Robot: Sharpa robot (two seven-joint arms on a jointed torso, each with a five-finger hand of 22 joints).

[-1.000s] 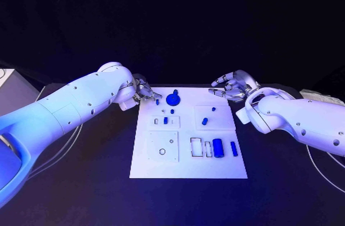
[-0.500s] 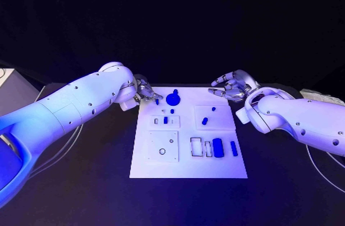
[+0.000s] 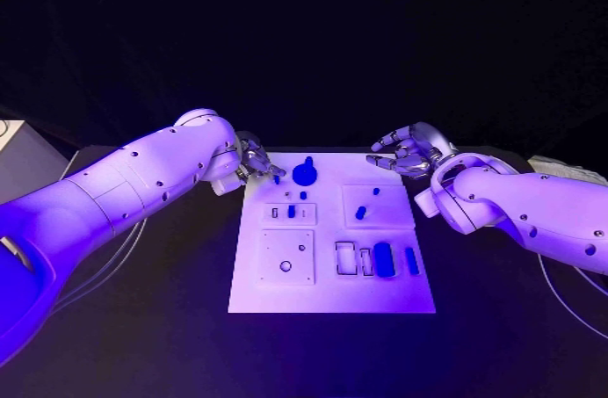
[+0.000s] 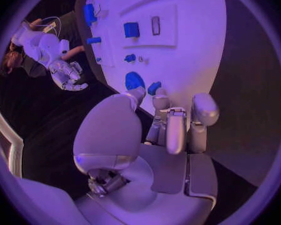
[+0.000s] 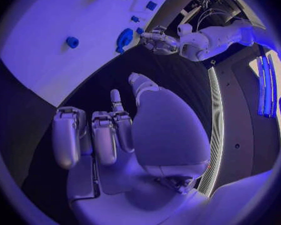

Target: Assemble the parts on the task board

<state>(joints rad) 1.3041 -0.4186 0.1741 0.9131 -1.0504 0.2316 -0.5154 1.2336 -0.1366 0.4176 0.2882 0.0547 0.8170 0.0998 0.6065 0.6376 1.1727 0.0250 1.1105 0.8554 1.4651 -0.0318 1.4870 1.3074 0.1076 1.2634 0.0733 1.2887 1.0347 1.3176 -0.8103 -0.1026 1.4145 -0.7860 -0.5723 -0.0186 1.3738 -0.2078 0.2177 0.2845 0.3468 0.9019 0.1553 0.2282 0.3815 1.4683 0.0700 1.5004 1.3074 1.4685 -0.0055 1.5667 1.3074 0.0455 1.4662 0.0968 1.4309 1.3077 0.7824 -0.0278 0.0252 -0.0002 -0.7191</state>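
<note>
Silver left robot hand [image 3: 257, 165] over task board [image 3: 332, 279]

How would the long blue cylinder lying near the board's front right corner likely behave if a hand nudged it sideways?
The blue cylinder looks round and lies on its side, so it would probably roll. It seems small and rigid, likely light. The white board looks smooth, so it might slide too.

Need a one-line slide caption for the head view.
Both robot hands, left and right, hover at the task board's far corners.
</note>
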